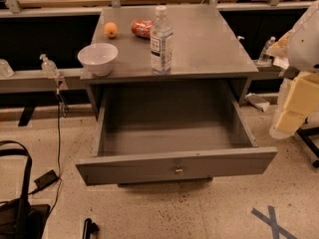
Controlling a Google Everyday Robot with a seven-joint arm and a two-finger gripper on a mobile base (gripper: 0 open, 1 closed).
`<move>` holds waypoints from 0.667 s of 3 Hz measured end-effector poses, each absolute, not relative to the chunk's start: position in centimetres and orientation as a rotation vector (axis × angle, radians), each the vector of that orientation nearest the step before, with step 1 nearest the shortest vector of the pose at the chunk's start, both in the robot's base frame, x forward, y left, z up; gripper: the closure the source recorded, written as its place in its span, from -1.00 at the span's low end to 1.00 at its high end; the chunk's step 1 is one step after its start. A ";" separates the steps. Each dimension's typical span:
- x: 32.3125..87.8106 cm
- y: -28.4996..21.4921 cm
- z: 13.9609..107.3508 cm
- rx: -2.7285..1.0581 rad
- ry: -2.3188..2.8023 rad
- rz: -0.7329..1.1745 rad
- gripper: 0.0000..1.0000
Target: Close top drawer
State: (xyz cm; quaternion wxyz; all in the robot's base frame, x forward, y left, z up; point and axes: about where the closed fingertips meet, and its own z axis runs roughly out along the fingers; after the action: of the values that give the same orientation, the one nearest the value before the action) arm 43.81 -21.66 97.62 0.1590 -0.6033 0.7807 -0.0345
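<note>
Top drawer (175, 167) stands pulled well out of the grey cabinet (209, 49), knob (178, 171) toward camera. Gripper (291, 114) hangs at the right edge, near the drawer's right side, not touching; whether open or closed, cannot tell.

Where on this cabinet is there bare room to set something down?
Bare: the cabinet top right of the water bottle, and the floor of the open top drawer. Crowded: the top's left, with white bowl, orange and red can. The gripper hangs right of the drawer.
</note>
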 end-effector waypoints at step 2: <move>44.7 -20.9 92.6 -1.669 2.212 -0.099 -1.00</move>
State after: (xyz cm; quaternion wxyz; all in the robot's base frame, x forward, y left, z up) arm 44.67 -20.93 92.61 0.1836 -0.5917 0.7842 -0.0351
